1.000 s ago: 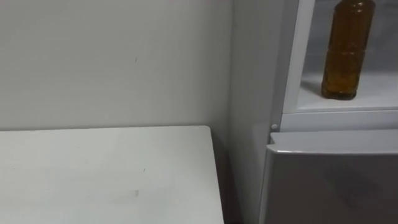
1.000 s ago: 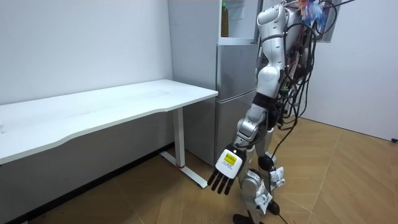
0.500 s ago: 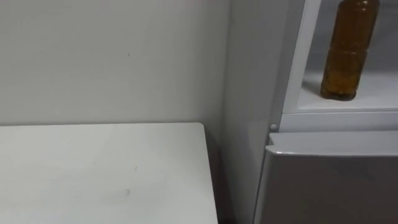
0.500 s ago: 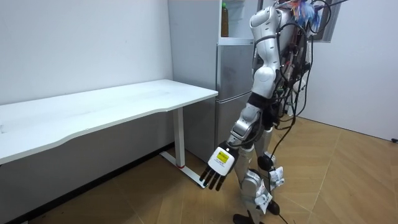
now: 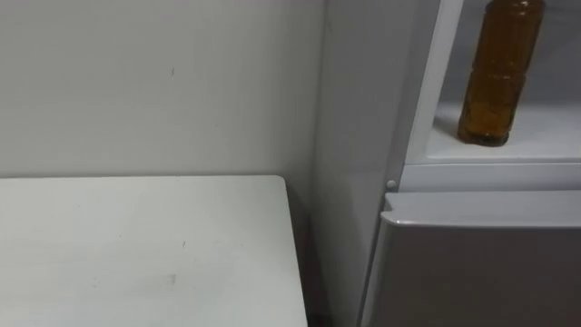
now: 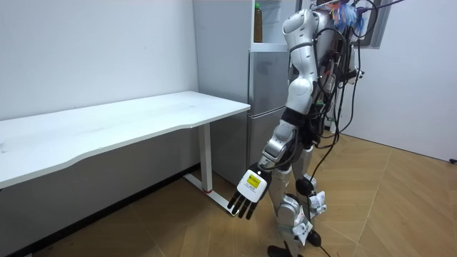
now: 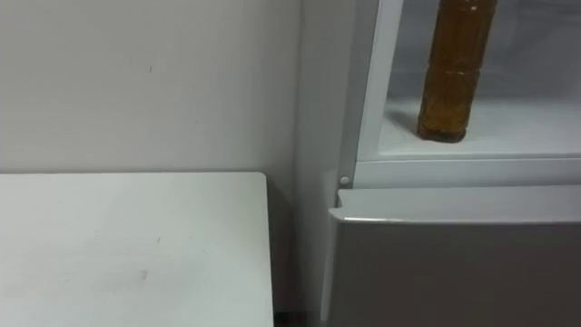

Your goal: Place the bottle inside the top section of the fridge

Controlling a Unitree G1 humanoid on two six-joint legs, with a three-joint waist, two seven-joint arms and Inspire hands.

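Robot's standing right at the fridge (image 6: 265, 89), left hand (image 6: 246, 194) dangling low with fingers loose and straight, holding nothing. White table (image 5: 136, 245) sits just beside the fridge. Bottle (image 5: 491, 77) stands upright on the fridge's upper shelf.

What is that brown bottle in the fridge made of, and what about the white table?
The bottle looks like clear plastic. It has ridged sides and a see-through brown inside, likely a drink, though it could be glass. The table has a smooth, matt white top, probably coated board, with a few faint marks on it.
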